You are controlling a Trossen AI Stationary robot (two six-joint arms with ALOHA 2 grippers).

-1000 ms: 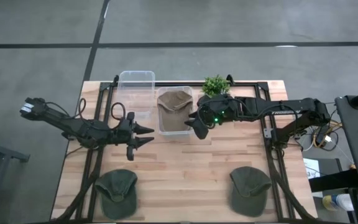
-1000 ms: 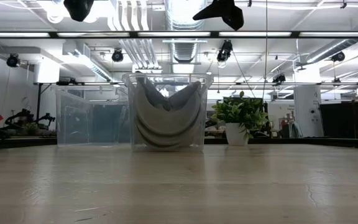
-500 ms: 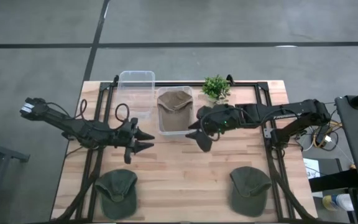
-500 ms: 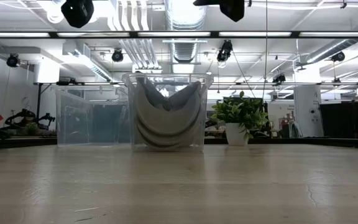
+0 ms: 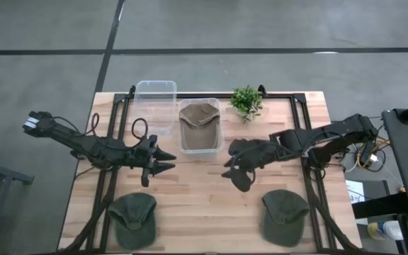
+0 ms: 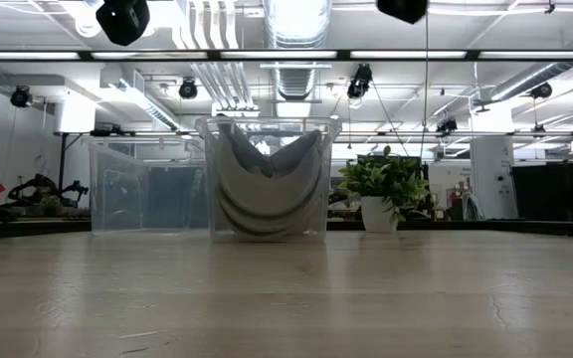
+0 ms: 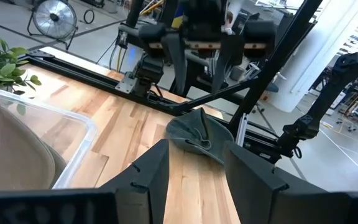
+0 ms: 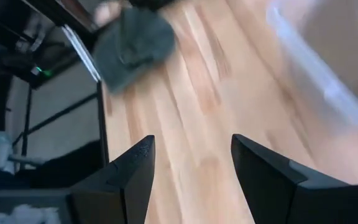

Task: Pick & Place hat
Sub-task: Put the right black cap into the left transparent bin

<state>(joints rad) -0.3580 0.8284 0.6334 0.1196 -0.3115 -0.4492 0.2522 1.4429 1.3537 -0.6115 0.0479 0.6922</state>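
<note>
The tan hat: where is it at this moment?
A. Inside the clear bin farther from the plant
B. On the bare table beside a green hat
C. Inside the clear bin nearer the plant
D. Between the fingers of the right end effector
C. In the high view the tan hat fills the clear bin next to the plant; the other bin holds no hat.

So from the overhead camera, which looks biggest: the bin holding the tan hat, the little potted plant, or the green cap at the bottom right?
Largest to smallest in the high view:
1. Bin holding the tan hat
2. Green cap, fairly close to the bin
3. Potted plant, clearly smallest
</note>
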